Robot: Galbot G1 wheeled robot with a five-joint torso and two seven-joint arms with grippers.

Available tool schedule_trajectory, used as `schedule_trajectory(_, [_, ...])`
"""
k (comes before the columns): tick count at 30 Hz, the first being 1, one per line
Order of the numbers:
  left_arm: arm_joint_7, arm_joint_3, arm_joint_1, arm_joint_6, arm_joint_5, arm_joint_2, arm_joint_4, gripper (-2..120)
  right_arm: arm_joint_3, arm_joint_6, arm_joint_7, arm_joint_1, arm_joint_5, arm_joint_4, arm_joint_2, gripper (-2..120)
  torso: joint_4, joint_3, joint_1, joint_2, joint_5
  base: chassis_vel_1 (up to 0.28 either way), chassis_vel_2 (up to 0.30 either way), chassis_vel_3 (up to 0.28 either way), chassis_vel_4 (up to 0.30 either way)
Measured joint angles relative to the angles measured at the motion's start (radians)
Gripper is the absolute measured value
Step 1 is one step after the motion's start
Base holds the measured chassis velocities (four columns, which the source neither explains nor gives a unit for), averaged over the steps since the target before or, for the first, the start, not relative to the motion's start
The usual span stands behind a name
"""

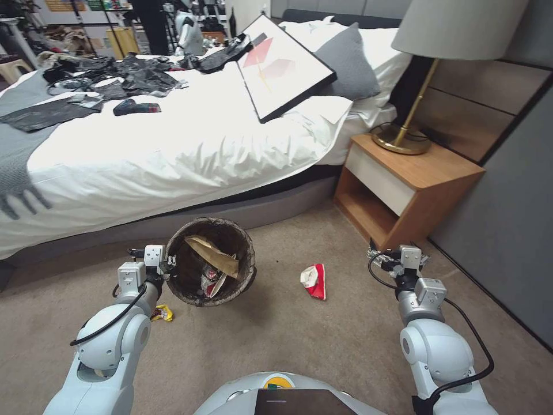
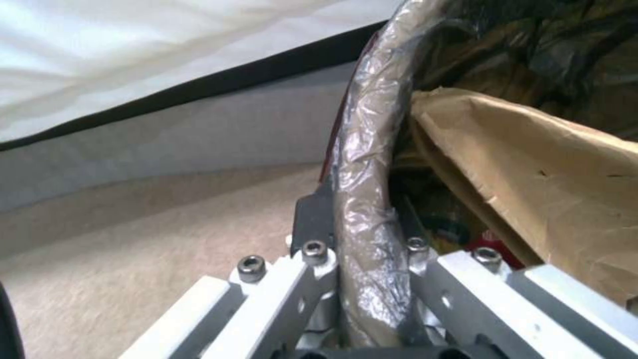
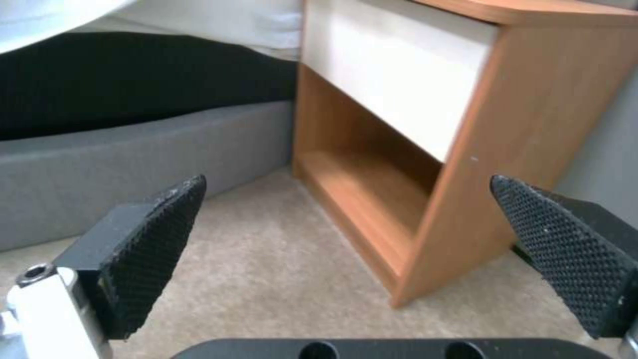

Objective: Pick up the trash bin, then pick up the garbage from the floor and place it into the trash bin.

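The trash bin (image 1: 211, 262), lined with a dark bag, hangs tilted above the carpet beside the bed, with tan paper and red-and-white litter inside. My left gripper (image 1: 169, 266) is shut on its rim; in the left wrist view the bag-wrapped rim (image 2: 368, 199) runs between the fingers (image 2: 312, 219). On the carpet to the right of the bin lies a red-and-white crushed cup (image 1: 314, 280). A yellow wrapper (image 1: 163, 313) lies by my left arm. Near the nightstand my right gripper (image 1: 385, 257) stands open, its black pads (image 3: 156, 239) wide apart with nothing between them.
The white bed (image 1: 173, 144) runs across the back with black clothes and a framed picture on it. A wooden nightstand (image 1: 403, 184) with a lamp stands at the right, against a grey wall. Beige carpet lies open in front of me.
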Motion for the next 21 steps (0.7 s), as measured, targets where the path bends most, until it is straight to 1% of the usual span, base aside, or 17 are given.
schedule_trajectory(5, [0.001,-0.003,-0.002,0.000,0.001,0.000,0.001,3,0.001,0.009,-0.002,-0.003,0.002,0.006,-0.001,100,0.0000,0.000,0.000,0.000,0.0000,0.041,0.028,0.033,0.021])
schedule_trajectory(6, [0.001,-0.003,-0.002,0.000,0.001,0.000,0.003,3,0.001,0.018,-0.001,-0.004,-0.005,0.007,-0.001,100,-0.0003,0.000,0.000,0.000,0.0000,0.000,0.000,0.000,0.000])
schedule_trajectory(7, [0.001,-0.003,-0.003,0.000,0.001,-0.001,0.004,3,-0.004,0.023,0.015,-0.004,-0.038,0.008,-0.002,100,-0.0004,0.000,0.000,0.000,0.0000,0.000,0.000,0.000,0.000])
schedule_trajectory(8, [0.001,-0.003,-0.003,0.000,0.001,-0.001,0.004,3,-0.004,0.023,0.015,-0.004,-0.038,0.008,-0.002,100,-0.0004,0.000,0.000,0.000,0.0000,0.000,0.000,0.000,0.000])
schedule_trajectory(10, [0.001,-0.003,-0.002,0.000,0.002,-0.004,0.007,3,-0.031,0.056,0.069,-0.012,-0.125,0.010,-0.009,100,-0.0006,0.000,0.000,0.000,0.0000,0.000,0.000,0.000,0.000])
schedule_trajectory(14, [0.001,-0.002,-0.001,0.000,0.003,-0.007,0.008,3,-0.049,0.070,0.095,-0.005,-0.139,0.020,-0.021,100,-0.0004,0.000,0.000,0.000,0.0000,0.000,0.000,0.000,0.000])
schedule_trajectory(16, [0.002,0.001,-0.002,0.000,0.006,-0.009,0.008,3,-0.070,-0.008,0.129,0.044,-0.086,0.022,-0.047,100,-0.0003,0.000,0.000,0.000,0.0001,0.000,0.000,0.000,0.000])
schedule_trajectory(17, [0.002,0.001,-0.002,0.000,0.006,-0.009,0.008,3,-0.070,-0.008,0.129,0.044,-0.086,0.022,-0.047,100,-0.0003,0.000,0.000,0.000,0.0001,0.000,0.000,0.000,0.000])
schedule_trajectory(18, [0.002,0.002,-0.002,0.000,0.008,-0.010,0.008,3,-0.081,-0.126,0.163,0.092,-0.015,0.022,-0.071,100,-0.0001,0.000,0.000,0.000,0.0001,0.000,0.000,0.000,0.000])
schedule_trajectory(19, [0.002,0.001,-0.002,0.000,0.009,-0.009,0.008,3,-0.086,-0.206,0.201,0.128,0.054,0.017,-0.090,100,-0.0001,0.000,0.000,0.000,0.0001,0.000,0.000,0.000,0.000])
schedule_trajectory(20, [0.002,0.001,-0.002,0.000,0.009,-0.009,0.008,3,-0.086,-0.206,0.201,0.128,0.054,0.017,-0.090,100,-0.0001,0.000,0.000,0.000,0.0001,0.000,0.000,0.000,0.000])
schedule_trajectory(21, [0.002,0.000,-0.002,0.000,0.010,-0.009,0.008,3,-0.094,-0.311,0.256,0.176,0.165,0.004,-0.116,100,-0.0002,0.000,0.000,0.000,0.0001,0.000,0.000,0.000,0.000])
